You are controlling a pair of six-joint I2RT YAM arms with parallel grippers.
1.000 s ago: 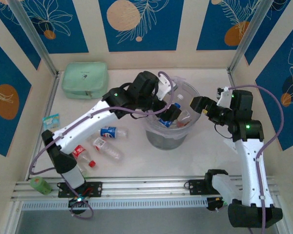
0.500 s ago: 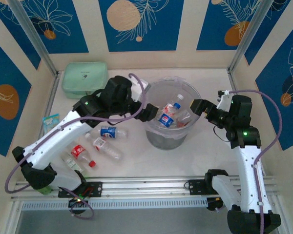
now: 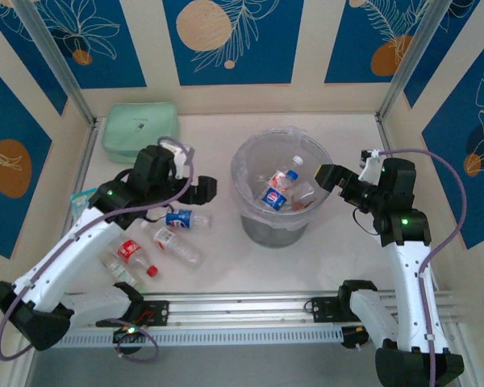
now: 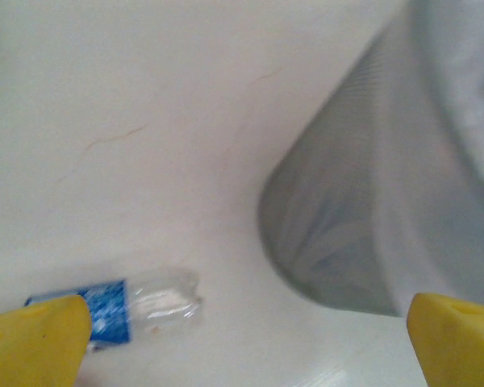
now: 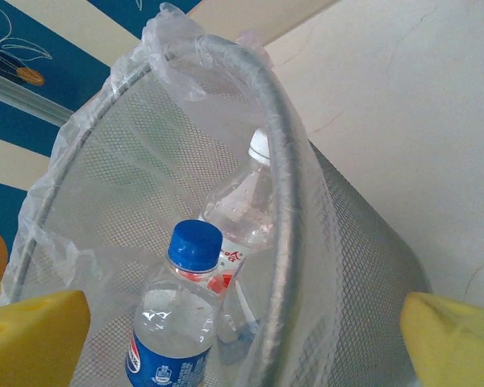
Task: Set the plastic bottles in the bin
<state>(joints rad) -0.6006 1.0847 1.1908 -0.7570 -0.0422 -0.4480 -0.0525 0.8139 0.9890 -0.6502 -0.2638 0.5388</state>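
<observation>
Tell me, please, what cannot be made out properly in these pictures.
Top view: how many bottles lie in the bin; its mesh wall and liner veil the lower ones.
Left wrist view: the blue-labelled bottle is blurred, one end behind a yellow fingertip.
Right wrist view: the label of the blue-capped bottle, cut by the bottom edge.
Top view: the light-blue packet, small, partly under the left arm.

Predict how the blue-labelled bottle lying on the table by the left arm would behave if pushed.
Probably rolls: the blue-labelled bottle lies on its side on the smooth table. Likely light and easily squashed: its clear body looks empty.
</observation>
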